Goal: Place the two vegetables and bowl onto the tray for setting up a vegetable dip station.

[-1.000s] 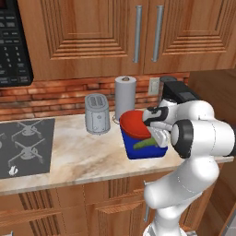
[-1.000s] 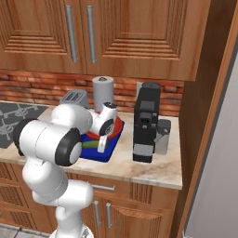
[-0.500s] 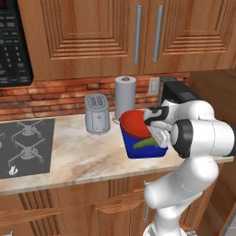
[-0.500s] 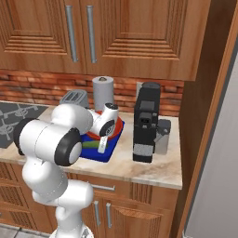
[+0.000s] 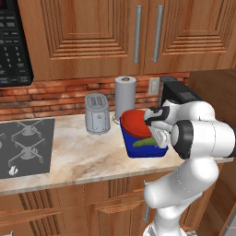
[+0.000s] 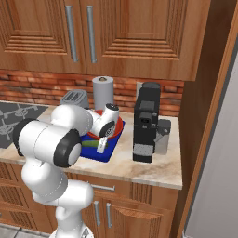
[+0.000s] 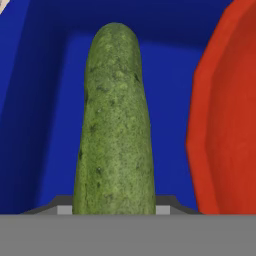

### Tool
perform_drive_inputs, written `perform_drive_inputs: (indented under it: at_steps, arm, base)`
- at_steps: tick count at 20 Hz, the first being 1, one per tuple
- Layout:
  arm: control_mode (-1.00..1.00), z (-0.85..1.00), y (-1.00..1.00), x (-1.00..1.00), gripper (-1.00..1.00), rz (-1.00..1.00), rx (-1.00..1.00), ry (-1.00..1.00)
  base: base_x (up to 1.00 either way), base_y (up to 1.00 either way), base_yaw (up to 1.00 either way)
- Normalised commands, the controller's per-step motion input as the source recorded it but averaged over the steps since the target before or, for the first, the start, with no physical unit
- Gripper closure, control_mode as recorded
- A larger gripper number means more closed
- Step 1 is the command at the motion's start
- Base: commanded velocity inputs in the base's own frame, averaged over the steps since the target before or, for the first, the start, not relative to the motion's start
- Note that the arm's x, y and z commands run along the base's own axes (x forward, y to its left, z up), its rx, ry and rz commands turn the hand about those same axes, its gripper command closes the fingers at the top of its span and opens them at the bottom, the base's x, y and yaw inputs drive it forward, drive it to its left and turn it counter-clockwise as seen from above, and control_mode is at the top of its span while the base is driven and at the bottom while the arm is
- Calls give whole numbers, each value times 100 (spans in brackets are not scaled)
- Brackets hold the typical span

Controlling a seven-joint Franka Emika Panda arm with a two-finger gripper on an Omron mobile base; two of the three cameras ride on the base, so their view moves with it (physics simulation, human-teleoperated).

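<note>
Here the cucumber (image 7: 115, 125) lies in the blue tray (image 7: 30, 125), beside the red bowl (image 7: 230, 125).

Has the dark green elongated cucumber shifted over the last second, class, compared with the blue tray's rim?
No. The dark green elongated cucumber keeps its place along the deep blue rectangular tray's near rim, beside the glossy red bowl.

We see no words, numbers or brand names that we can read. The black microwave panel (image 5: 13, 44) on the wall has rows of tiny pale button marks, but they are too small and blurry for us to make out. The tall black coffee machine (image 6: 146, 122) has a small pale spot on its front, and we cannot read that either.
</note>
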Motion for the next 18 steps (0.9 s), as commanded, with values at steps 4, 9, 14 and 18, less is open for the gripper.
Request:
perform_drive_inputs:
  at_steps: [4,9,14,18]
  arm:
    - [-100,0,1,1,100,-7,0,0]
    - [-100,0,8,1,-100,-6,0,0]
    - [-100,0,2,2,-100,-3,0,0]
    - [-100,0,1,3,-100,-2,0,0]
  base:
    - [0,0,0]
    - [0,0,0]
    - [0,0,0]
    - [0,0,0]
